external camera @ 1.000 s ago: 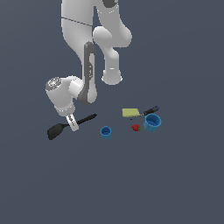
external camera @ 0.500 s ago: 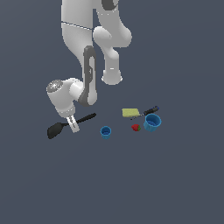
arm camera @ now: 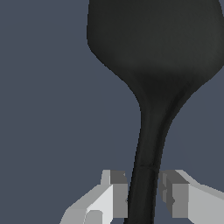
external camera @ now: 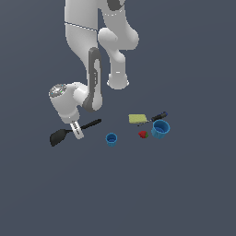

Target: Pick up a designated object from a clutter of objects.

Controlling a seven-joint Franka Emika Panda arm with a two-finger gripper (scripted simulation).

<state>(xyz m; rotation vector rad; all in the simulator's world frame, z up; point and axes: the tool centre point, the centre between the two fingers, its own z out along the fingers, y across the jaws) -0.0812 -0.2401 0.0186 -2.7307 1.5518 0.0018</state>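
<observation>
Currently my tool (external camera: pixel 77 133) is down at the table (external camera: pixel 184 193), its fingers (arm camera: pixel 114 192) straddling the thin handle of the black spatula (external camera: pixel 69 132); one pad looks touching, the other shows a slim gap. Spatula lies flat at the exterior view's left, well apart from the small blue cup (external camera: pixel 111 138), strawberry (external camera: pixel 143 134), yellow block (external camera: pixel 137 119).

Wrist view: broad rounded head of the long all-black spatula-like utensil (arm camera: pixel 153 39) is cut off by the frame edge; thin handle end runs out of frame betw. the grey fingertips (arm camera: pixel 118 194) of the gripper (arm camera: pixel 144 197). Ext. view: fingers (external camera: pixel 78 131) hide part of the handle; pad contact too small to tell.
</observation>
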